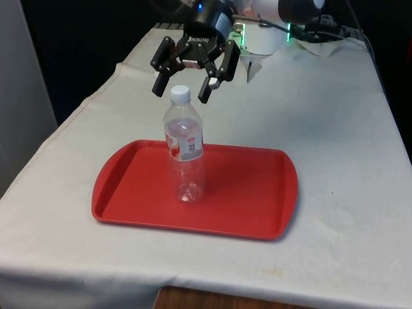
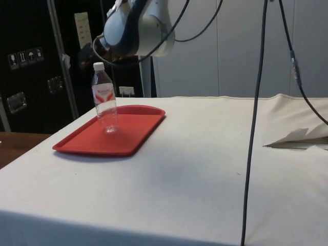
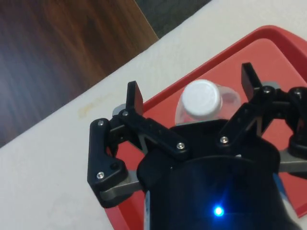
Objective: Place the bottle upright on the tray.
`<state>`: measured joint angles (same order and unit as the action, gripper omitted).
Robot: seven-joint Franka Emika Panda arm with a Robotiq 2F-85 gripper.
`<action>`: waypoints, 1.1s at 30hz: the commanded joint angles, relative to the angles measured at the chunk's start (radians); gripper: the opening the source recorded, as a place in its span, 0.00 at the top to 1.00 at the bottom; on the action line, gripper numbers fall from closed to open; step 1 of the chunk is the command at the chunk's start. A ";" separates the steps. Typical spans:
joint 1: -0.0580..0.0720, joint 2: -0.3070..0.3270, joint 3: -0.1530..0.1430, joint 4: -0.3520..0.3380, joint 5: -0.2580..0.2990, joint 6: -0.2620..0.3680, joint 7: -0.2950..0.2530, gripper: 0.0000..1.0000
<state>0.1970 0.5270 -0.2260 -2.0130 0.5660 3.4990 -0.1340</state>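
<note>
Nearly all seems done: the clear water bottle [image 1: 185, 149] stands upright on the red tray [image 1: 251, 193] on the bench, and the tool [image 1: 188, 90] hangs just above its white cap, fingers spread apart, gripping nothing.

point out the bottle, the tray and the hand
bottle [image 1: 185, 149], front view, on its label
tray [image 1: 248, 193], front view, on its bare red floor
hand [image 1: 182, 91], front view, midway between its fingertips

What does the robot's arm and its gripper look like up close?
The arm is smooth, rounded and white, with black cables trailing from it. The gripper is black, with two jointed fingers built from linked bars held by silver screws, and small white lettering on its body.
</note>
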 commanded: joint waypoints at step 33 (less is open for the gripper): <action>0.004 -0.085 -0.022 0.070 0.000 -0.115 -0.053 0.00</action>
<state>0.1970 0.4450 -0.2410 -1.9410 0.5660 3.3940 -0.1840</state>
